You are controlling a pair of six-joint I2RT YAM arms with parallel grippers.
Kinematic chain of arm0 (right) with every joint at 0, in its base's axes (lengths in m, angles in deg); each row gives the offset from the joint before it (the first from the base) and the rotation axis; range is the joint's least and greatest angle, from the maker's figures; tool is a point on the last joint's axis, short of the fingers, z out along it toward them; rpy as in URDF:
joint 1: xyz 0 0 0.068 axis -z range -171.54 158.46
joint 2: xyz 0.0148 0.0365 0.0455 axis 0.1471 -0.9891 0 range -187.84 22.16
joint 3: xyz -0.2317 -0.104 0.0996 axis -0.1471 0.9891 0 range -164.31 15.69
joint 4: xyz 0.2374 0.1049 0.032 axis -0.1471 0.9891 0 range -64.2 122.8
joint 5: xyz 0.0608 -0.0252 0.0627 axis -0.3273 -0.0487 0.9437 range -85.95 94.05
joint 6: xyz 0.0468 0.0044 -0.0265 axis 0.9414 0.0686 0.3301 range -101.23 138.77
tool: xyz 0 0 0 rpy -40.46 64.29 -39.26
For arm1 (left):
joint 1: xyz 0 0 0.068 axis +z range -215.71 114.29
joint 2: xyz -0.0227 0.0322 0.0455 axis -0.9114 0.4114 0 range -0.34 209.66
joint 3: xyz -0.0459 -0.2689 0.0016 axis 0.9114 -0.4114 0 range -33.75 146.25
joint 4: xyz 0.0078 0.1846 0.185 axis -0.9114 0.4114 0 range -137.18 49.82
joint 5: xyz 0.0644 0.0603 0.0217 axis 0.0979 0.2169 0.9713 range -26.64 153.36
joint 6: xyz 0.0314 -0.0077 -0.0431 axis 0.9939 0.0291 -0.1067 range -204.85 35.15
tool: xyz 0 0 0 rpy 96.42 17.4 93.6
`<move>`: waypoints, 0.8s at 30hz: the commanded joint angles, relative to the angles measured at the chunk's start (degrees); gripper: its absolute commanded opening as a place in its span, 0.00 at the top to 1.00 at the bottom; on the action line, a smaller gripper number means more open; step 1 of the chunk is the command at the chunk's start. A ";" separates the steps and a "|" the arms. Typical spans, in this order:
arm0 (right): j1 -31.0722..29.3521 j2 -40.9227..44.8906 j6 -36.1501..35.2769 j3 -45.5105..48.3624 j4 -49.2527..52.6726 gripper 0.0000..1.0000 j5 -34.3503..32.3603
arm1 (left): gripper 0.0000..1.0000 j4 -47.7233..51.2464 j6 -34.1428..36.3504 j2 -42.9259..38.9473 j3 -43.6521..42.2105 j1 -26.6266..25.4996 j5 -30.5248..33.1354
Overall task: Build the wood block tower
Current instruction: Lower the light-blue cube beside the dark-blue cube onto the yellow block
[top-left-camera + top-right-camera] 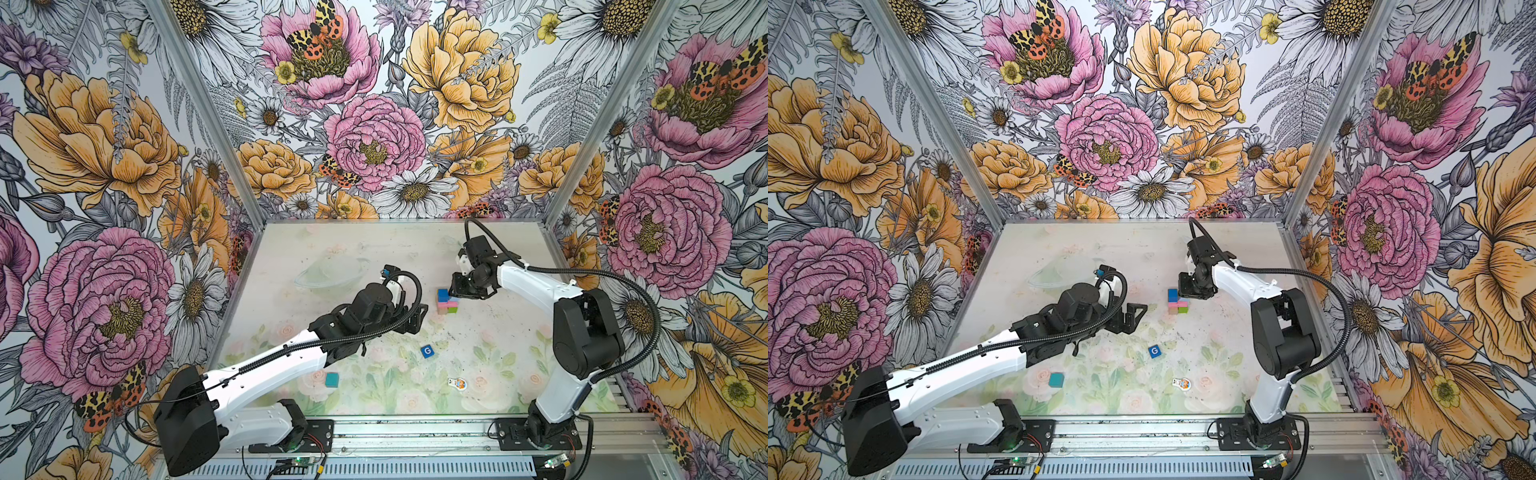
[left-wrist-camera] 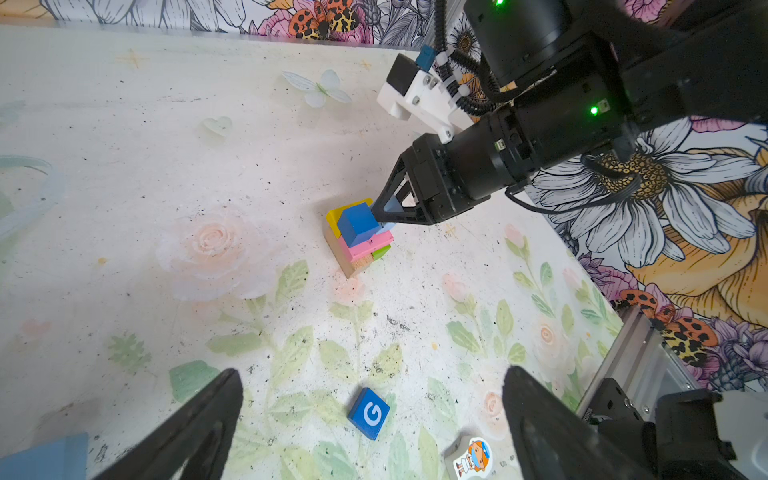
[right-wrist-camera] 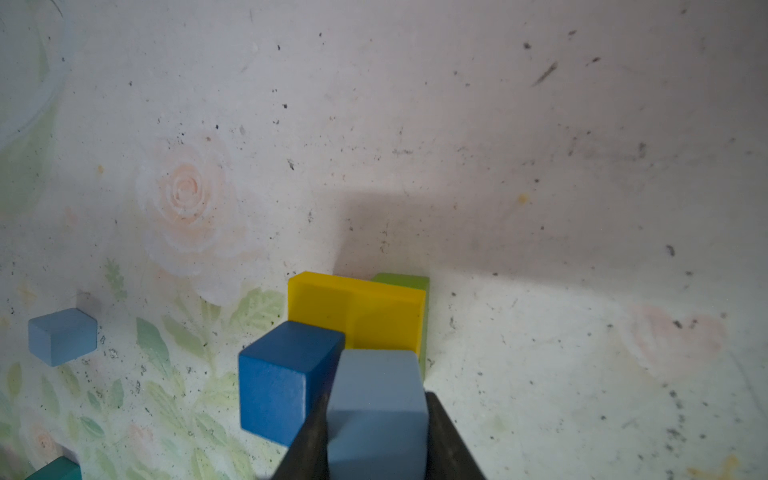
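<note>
Far left on the table (image 1: 374,249) lies a teal cube (image 1: 332,379). The left jaws gape wide, empty, near a blue block (image 1: 427,351) marked with a white "G". The tower (image 1: 448,301) stands mid-table, topped by a dark blue cube (image 3: 286,378); the right jaws grip a light blue cube (image 3: 376,382) just beside it. A cartoon figure (image 1: 457,383) lies by the front edge.

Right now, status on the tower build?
Right gripper shut on light blue cube, at tower beside dark blue cube. Left gripper open, empty. G cube, teal cube loose. Nothing blocking.
</note>
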 commanded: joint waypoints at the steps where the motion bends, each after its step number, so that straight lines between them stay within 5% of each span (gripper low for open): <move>1: -0.01 -0.09 -0.51 -1.81 -0.52 0.65 0.50 | 0.01 -1.53 -0.14 -1.05 -0.70 0.43 -0.65; 24: 0.08 1.40 -0.33 -1.59 -0.17 0.61 0.33 | 0.01 -1.53 -0.32 -1.44 -0.81 0.33 -0.62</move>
